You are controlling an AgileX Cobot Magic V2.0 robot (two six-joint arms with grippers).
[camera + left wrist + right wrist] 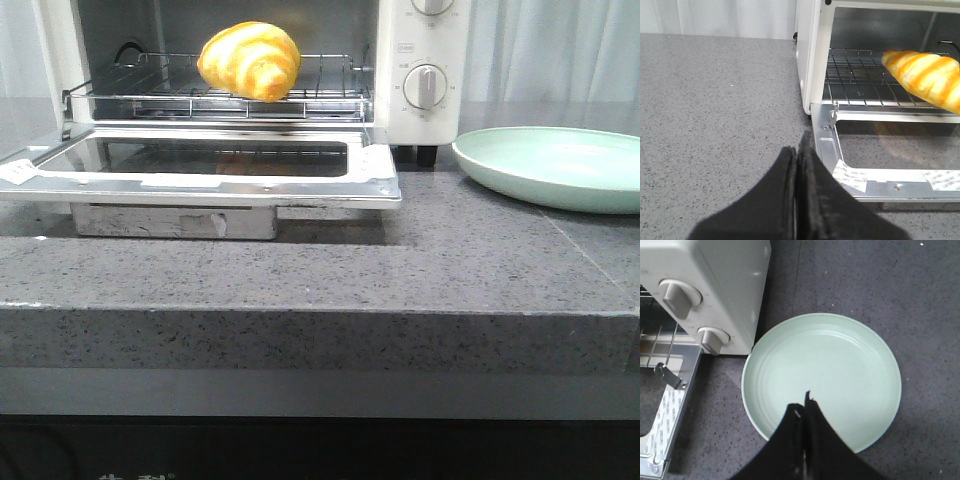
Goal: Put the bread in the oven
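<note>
I saw a pale green round plate (560, 165) resting flat on the bench (300, 270), a speckled dark grey stone slab with a thick front edge. The plate lay bare, its shallow rim raised all round, faint rings marked in its base. Behind the bench hung a pale, softly folded curtain (550, 50).
</note>
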